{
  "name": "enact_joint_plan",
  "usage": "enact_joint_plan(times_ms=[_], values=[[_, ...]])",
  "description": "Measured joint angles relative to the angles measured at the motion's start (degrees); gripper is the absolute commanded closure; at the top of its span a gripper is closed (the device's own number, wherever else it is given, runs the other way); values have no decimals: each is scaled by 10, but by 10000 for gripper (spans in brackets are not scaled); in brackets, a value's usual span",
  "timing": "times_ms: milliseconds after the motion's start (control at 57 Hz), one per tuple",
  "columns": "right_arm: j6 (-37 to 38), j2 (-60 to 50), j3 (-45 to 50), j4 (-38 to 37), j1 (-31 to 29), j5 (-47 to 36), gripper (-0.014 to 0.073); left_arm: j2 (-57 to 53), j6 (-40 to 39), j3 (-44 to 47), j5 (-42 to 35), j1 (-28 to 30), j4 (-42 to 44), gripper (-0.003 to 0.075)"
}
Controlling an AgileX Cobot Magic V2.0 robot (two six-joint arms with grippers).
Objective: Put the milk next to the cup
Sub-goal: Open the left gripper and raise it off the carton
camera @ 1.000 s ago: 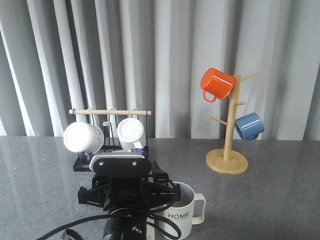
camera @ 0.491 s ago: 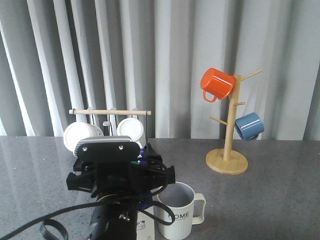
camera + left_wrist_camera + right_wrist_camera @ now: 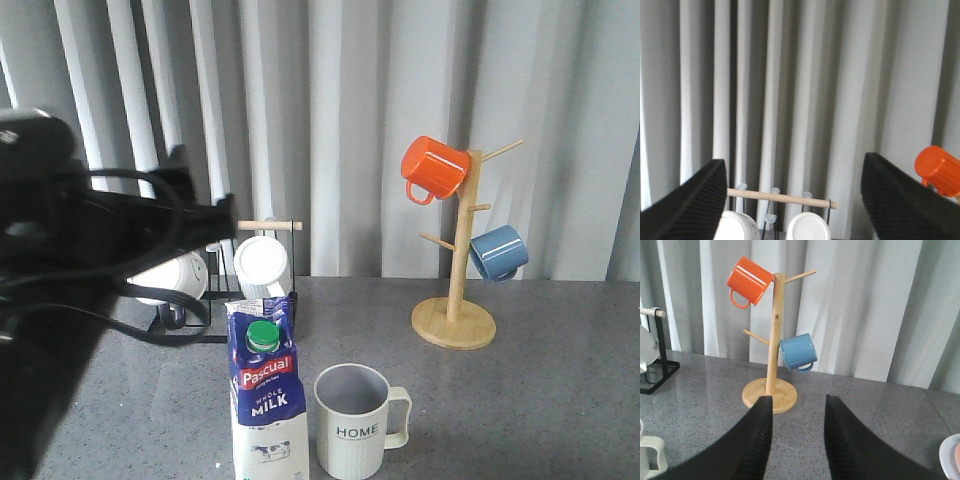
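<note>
The milk (image 3: 265,400), a blue-and-white carton with a green cap, stands upright on the grey table just left of the cup (image 3: 355,420). A small gap separates them. The cup is a pale ribbed mug marked "HOME", with its handle to the right. My left arm is a dark blur, raised at the far left, above and apart from the carton. My left gripper (image 3: 791,160) is wide open and empty, facing the curtain and the mug rack. My right gripper (image 3: 798,399) is open and empty over bare table. The cup's handle (image 3: 651,450) shows at the edge of the right wrist view.
A wooden mug tree (image 3: 455,325) stands at the right rear with an orange mug (image 3: 433,167) and a blue mug (image 3: 498,251). A black rack with a wooden rod (image 3: 268,225) holds white mugs (image 3: 262,265) behind the carton. A white dish edge (image 3: 951,455) shows in the right wrist view.
My left arm has lifted up and away to the left, uncovering the milk carton. The carton now stands free beside the cup. The cup has not moved.
</note>
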Motion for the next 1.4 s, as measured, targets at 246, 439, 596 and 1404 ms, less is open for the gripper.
enact_joint_plan(times_ms=[246, 439, 596, 1404], values=[[0, 0, 0, 0, 0, 0, 328, -116, 136, 0, -14, 0, -87, 728], [0, 0, 0, 0, 0, 0, 328, -180, 187, 0, -20, 0, -96, 728], [0, 0, 0, 0, 0, 0, 328, -220, 191, 0, -24, 0, -98, 728], [0, 0, 0, 0, 0, 0, 328, -259, 196, 34, -25, 4, -146, 728]])
